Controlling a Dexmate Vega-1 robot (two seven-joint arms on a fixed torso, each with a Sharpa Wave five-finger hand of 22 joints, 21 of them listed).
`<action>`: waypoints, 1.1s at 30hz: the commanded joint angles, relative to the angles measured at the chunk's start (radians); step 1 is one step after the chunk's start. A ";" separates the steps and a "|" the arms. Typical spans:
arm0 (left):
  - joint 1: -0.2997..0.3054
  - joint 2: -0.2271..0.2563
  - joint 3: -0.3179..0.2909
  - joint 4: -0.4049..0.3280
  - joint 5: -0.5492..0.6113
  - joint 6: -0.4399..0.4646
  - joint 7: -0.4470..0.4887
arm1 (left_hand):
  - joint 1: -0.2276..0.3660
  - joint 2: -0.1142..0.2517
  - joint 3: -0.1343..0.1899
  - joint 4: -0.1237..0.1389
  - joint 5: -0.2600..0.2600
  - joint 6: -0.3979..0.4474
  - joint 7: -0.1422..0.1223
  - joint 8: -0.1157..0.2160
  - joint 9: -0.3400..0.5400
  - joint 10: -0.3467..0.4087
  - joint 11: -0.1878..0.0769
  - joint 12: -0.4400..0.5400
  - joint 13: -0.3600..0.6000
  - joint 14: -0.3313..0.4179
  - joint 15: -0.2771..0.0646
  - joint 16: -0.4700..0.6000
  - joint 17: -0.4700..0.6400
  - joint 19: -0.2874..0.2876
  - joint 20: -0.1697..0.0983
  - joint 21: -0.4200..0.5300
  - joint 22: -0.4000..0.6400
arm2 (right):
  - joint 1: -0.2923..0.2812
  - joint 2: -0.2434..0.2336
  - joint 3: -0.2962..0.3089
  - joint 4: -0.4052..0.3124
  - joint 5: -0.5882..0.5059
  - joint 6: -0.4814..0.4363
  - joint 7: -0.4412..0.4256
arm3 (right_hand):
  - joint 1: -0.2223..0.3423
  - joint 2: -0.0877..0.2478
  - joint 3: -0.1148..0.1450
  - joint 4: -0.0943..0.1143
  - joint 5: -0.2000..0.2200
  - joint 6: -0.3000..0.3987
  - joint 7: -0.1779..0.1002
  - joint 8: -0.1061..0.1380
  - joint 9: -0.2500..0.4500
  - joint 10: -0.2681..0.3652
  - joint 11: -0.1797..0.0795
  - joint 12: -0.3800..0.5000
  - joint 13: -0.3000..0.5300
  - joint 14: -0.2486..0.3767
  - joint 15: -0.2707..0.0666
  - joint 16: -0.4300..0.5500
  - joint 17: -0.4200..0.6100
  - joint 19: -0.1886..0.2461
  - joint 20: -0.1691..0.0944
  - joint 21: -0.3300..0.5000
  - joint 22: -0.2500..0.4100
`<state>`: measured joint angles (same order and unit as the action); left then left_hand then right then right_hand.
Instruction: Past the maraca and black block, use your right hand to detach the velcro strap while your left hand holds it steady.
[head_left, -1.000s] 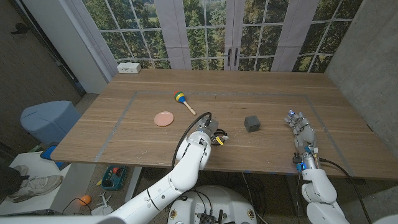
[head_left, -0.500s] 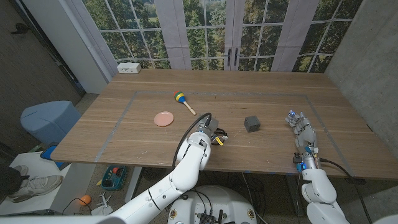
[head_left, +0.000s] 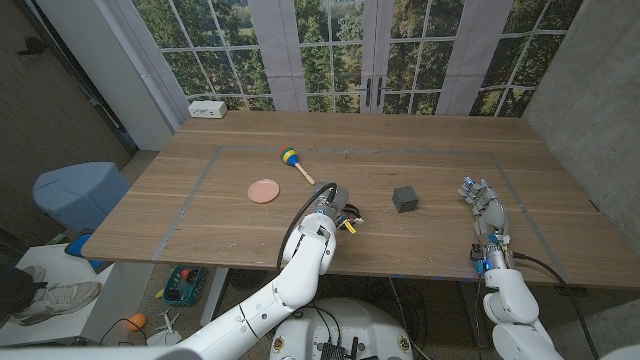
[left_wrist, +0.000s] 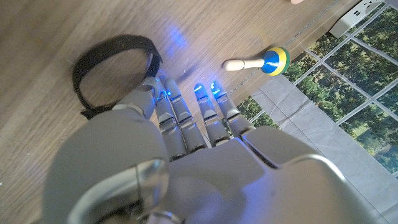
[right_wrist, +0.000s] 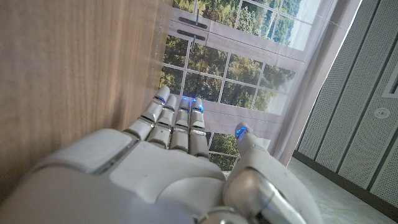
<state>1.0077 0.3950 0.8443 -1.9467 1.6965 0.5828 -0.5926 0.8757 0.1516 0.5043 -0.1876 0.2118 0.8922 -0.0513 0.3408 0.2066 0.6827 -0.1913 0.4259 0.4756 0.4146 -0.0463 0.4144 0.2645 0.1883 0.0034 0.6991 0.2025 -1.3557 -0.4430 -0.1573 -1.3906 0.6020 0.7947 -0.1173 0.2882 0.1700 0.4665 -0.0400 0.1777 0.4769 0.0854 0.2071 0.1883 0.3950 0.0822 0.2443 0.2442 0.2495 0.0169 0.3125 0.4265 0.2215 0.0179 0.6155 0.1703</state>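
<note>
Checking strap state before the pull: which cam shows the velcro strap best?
Left wrist view: the velcro strap lies as a full closed black loop on the wood, just past the left hand. In the head view that hand covers most of it. The right wrist view faces the windows.

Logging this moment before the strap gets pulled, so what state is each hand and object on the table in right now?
velcro strap: closed in a loop, lying on the table at the left hand's fingertips.
left hand: fingers extended beside the strap, holding nothing.
right hand: open, far from the strap.
maraca: lying on its side, untouched.
black block: sitting on the table, untouched.
pink disc: lying flat.
</note>
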 joint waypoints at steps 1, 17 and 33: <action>-0.014 0.016 0.011 0.049 -0.091 0.029 0.091 | 0.031 0.007 0.015 -0.002 0.004 0.039 0.028 0.006 0.009 0.016 -0.010 0.010 0.009 0.019 -0.173 0.010 0.003 0.014 -0.007 0.013 0.006 | 0.001 -0.004 -0.001 -0.009 -0.023 -0.026 -0.037 | 0.000 0.003 0.001 0.001 -0.002 0.011 -0.002 0.003 0.005 0.010 -0.002 0.006 0.004 0.015 -0.001 0.011 0.004 0.009 -0.002 -0.003 0.003; -0.030 0.031 0.023 0.054 -0.222 0.089 0.176 | 0.054 0.053 0.097 0.088 -0.034 -0.113 -0.048 0.119 0.192 0.087 -0.014 0.054 0.092 0.206 -0.183 0.116 0.139 0.121 -0.021 0.169 0.048 | -0.004 -0.010 -0.001 -0.017 -0.042 -0.030 -0.055 | -0.003 0.003 0.001 0.001 -0.002 0.015 -0.002 0.003 0.005 0.019 0.000 0.009 0.008 0.023 -0.002 0.015 0.004 0.015 0.000 -0.007 0.003; -0.027 0.059 0.027 0.020 -0.357 0.126 0.366 | -0.009 0.052 0.172 0.179 -0.020 -0.366 0.016 0.310 0.490 0.201 -0.020 0.140 0.232 0.356 -0.183 0.112 0.251 0.135 -0.024 0.444 0.153 | -0.008 -0.013 0.003 -0.030 -0.055 -0.023 -0.061 | -0.005 0.002 0.000 0.001 -0.002 0.016 -0.001 0.001 0.005 0.022 0.002 0.011 0.011 0.027 -0.004 0.018 0.005 0.018 0.001 -0.012 0.003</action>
<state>0.9823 0.4340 0.8660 -1.9006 1.4164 0.6825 -0.3452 0.8788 0.2026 0.6697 -0.0140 0.1826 0.5531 -0.0534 0.6128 0.6411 0.7858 -0.1661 0.5251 0.6657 0.7333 -0.0705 0.5177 0.4888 0.3133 -0.0144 1.0912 0.3372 -1.3614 -0.4536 -0.1576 -1.4161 0.5582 0.7661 -0.1738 0.2883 0.1700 0.4665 -0.0400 0.1777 0.4876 0.0819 0.2071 0.1883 0.4074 0.0803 0.2477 0.2541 0.2702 0.0089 0.3280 0.4291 0.2286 0.0178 0.6062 0.1701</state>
